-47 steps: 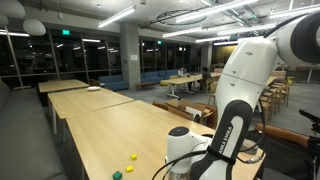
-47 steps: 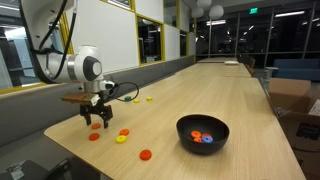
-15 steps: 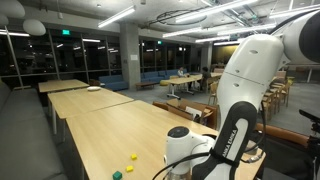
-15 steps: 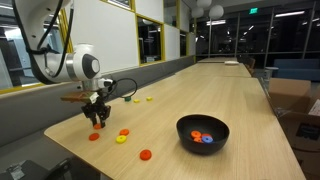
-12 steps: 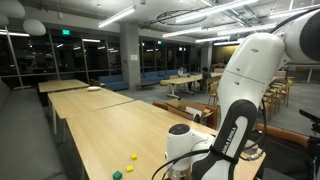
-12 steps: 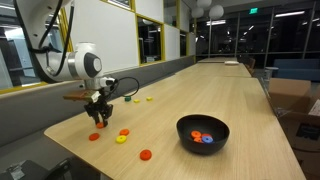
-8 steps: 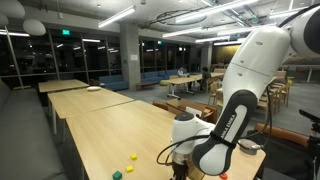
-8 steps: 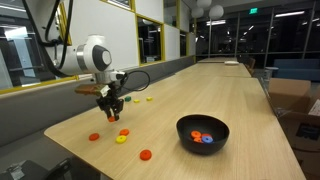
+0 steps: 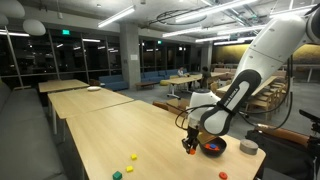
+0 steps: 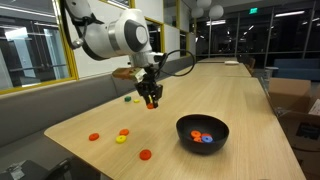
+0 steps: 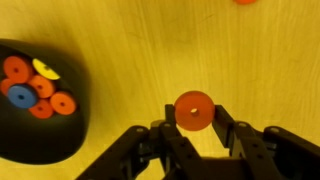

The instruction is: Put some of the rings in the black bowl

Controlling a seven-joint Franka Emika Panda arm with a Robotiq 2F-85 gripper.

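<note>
item: claw (image 11: 196, 124). state: closed on 1 orange ring (image 11: 194, 108), which sits face-up between the fingertips, pinched at its 2 opposite edges. in an exterior view the claw (image 10: 151, 100) hangs clear of the bench (image 10: 235, 100), ring at its tips.

item: black bowl (image 11: 72, 138). position: to the left of the claw in the wrist view, apart from it, with bare bench between ring and rim. in an exterior view the black bowl (image 10: 203, 149) lies to the right of the claw and lower. contents: several orange rings, 1 blue ring (image 11: 22, 97), 1 yellow ring (image 11: 44, 68).

bearing for the coming move, as judged: sideways toward the bowl until the ring is over its opening; a round ring needs no turning.

item: loose rings on the bench (image 10: 124, 132), in front of the claw in an exterior view, away from the bowl.
</note>
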